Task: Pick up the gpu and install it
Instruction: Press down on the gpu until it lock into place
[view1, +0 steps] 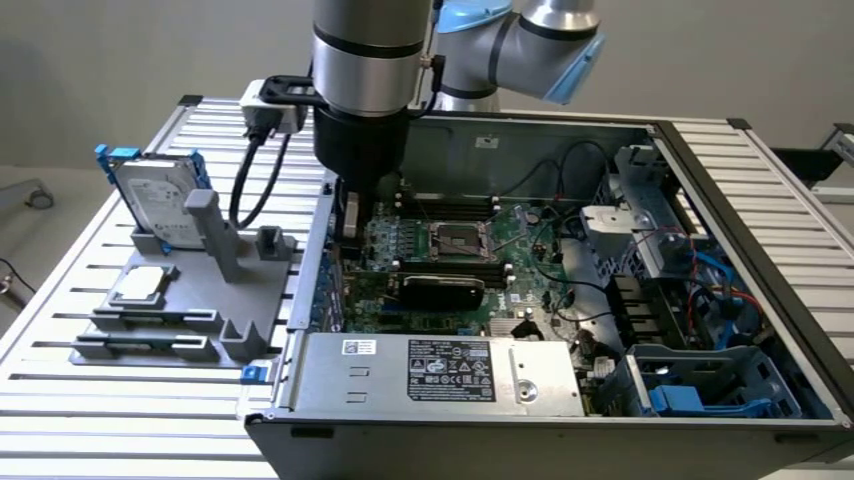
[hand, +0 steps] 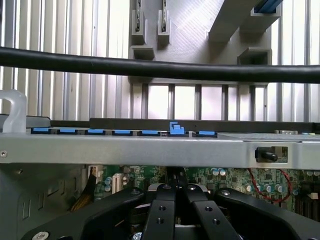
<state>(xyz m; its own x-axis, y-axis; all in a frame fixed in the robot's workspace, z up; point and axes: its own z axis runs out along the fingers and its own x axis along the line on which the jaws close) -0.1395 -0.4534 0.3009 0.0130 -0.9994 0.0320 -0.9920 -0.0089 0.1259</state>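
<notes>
The open computer case (view1: 747, 240) stands on the slatted worktop (view1: 80, 400). Nearest inside it is the silver power supply (view1: 441, 370) with its label, beside a blue drive cage (view1: 707, 385). Behind these lies the green motherboard (view1: 527, 250). The gpu (view1: 441, 290) sits on it with its black rounded shroud showing, just in front of the empty CPU socket (view1: 454, 240). It is apart from the gripper (view1: 350, 225), which reaches down inside the case close to the wall on the exterior view's left.

Outside that wall, a grey holder (view1: 180, 295) carries a square CPU chip (view1: 140, 287) and, farther back, an upright hard drive (view1: 154, 205) in a blue frame.

The wrist view adds what the arm hides. The gripper (hand: 176, 192) has its jaws drawn together over the board, and I cannot tell whether anything is between them. Beyond them a row of blue slot clips (hand: 176, 129) lines the case wall (hand: 150, 150), and a black cable (hand: 160, 67) crosses in front of the worktop
</notes>
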